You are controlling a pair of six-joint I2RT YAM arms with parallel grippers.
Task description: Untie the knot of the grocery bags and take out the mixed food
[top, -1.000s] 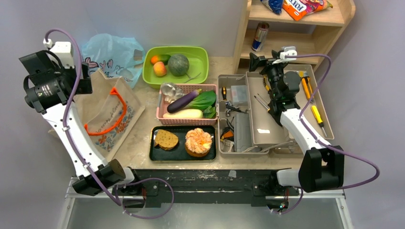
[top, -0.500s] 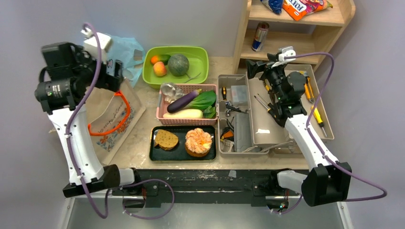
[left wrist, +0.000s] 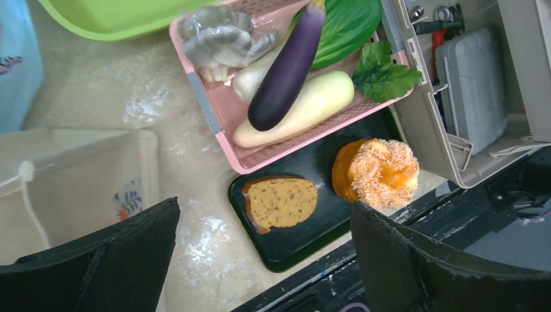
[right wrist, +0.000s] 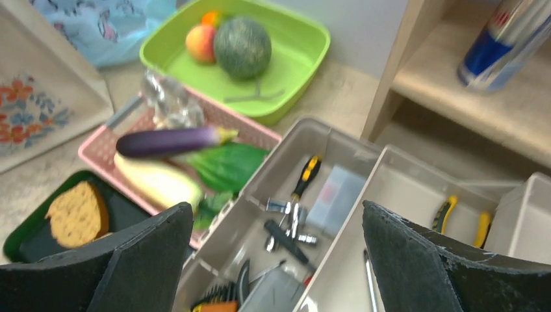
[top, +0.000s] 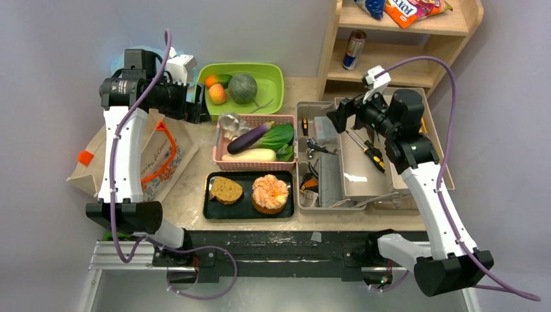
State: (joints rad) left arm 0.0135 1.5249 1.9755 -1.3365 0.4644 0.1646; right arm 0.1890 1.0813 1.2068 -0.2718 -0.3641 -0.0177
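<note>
The light-blue bag (right wrist: pixel 104 26) lies at the back left, mostly behind my left arm; its knot is hidden. The beige tote (top: pixel 159 153) with orange handles stands open beside it. Orange (top: pixel 209 80), peach (top: pixel 217 94) and melon (top: pixel 242 88) sit in the green tub (top: pixel 269 104). Eggplant (top: pixel 250 138), radish (top: pixel 250 155) and greens (top: pixel 278 136) lie in the pink basket (top: pixel 219 153). The pastry (top: pixel 269 193) sits on the black tray (top: pixel 211 203). My left gripper (top: pixel 198 110) is open and empty between tote and tub. My right gripper (top: pixel 338 117) is open and empty above the toolbox.
A brown bread slice (top: pixel 225 190) shares the tray. The grey toolbox (top: pixel 364 175) with tools stands open at the right. The wooden shelf (top: pixel 448 26) holds a drink can (top: pixel 354 49), a blue snack pack (top: pixel 373 6) and an orange packet (top: pixel 409 10).
My left arm has swung right from over the tote to beside the green tub. My right arm has drawn back and turned over the toolbox. Both grippers stay empty.
</note>
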